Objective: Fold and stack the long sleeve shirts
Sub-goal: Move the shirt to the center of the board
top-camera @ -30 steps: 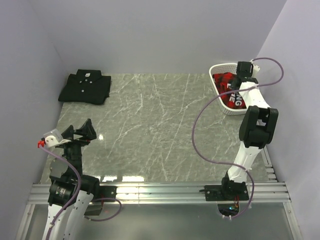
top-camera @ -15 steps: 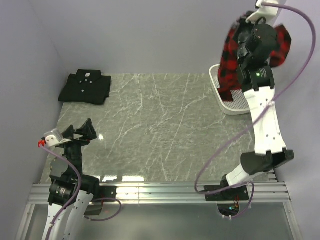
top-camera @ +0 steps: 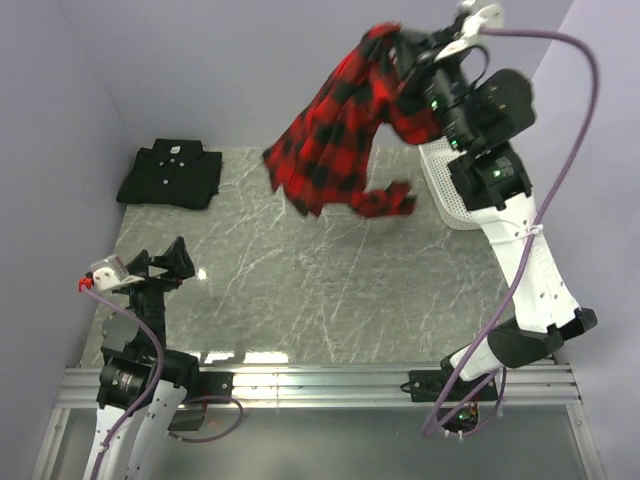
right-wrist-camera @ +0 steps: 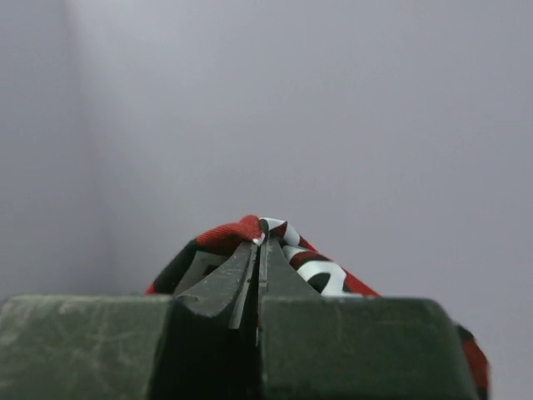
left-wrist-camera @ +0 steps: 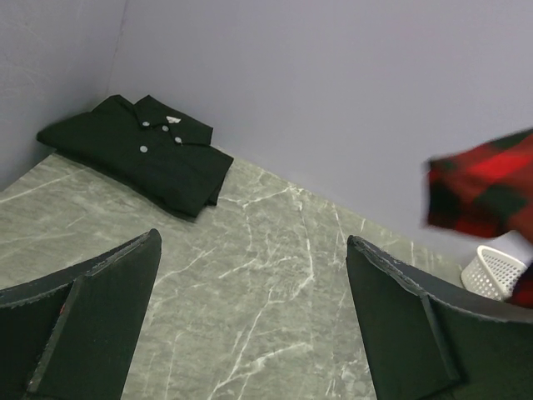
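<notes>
Plaid shirt (top-camera: 332,140), limp checked cloth

The surface (top-camera: 300,270) is a grey stone-look slab with thin white veins, and it is glossy, with bright reflections along its near edge. Two things lie directly on it. At about 10 o'clock, in the far left corner, a black shirt (top-camera: 170,175) lies folded flat, its collar toward the back wall and its small white buttons facing up. At about 2 o'clock, at the far right edge, stands a white mesh basket (top-camera: 440,190), well apart from the black shirt.
</notes>
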